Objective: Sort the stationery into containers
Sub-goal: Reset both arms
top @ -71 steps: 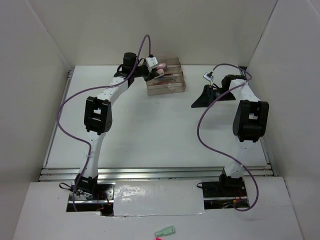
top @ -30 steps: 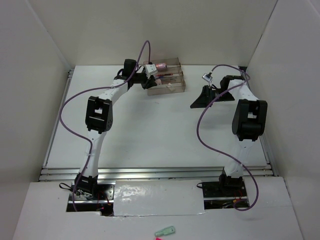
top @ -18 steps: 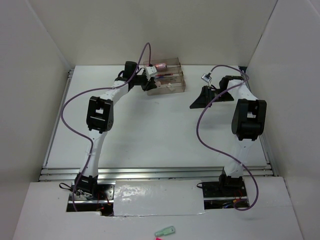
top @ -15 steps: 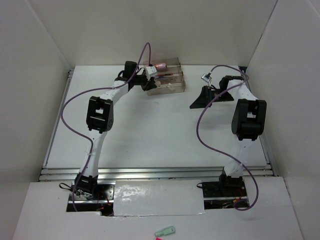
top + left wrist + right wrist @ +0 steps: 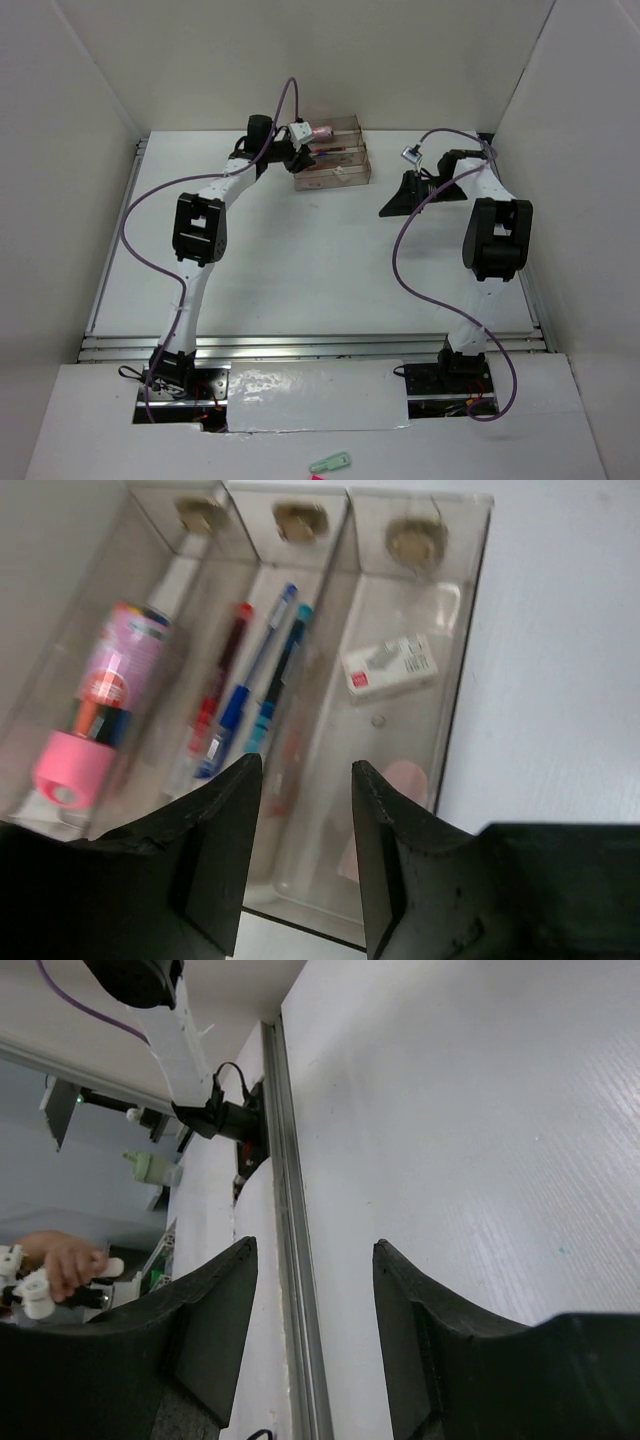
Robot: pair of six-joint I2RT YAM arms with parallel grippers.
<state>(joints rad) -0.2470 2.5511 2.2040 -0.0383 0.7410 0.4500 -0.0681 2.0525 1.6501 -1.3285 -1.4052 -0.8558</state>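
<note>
The smoky clear organiser (image 5: 338, 160) stands at the back of the table. In the left wrist view its wall (image 5: 462, 670) frames three compartments. The left one holds a pink-capped tube (image 5: 105, 705). The middle one holds red and blue pens (image 5: 240, 695). The right one holds a white eraser (image 5: 390, 667) and a pink eraser (image 5: 402, 780). My left gripper (image 5: 300, 156) hovers at the organiser's left end, open and empty (image 5: 305, 772). My right gripper (image 5: 392, 208) hovers right of the organiser, open and empty (image 5: 315, 1250).
A pale green clip-like item (image 5: 330, 463) lies on the near shelf in front of the arm bases. White walls close in the left, back and right sides. The right wrist view shows the table's metal rail (image 5: 290, 1260).
My left gripper has moved down at the organiser's left end. A pink item now lies in the back compartment. The right arm has not moved.
</note>
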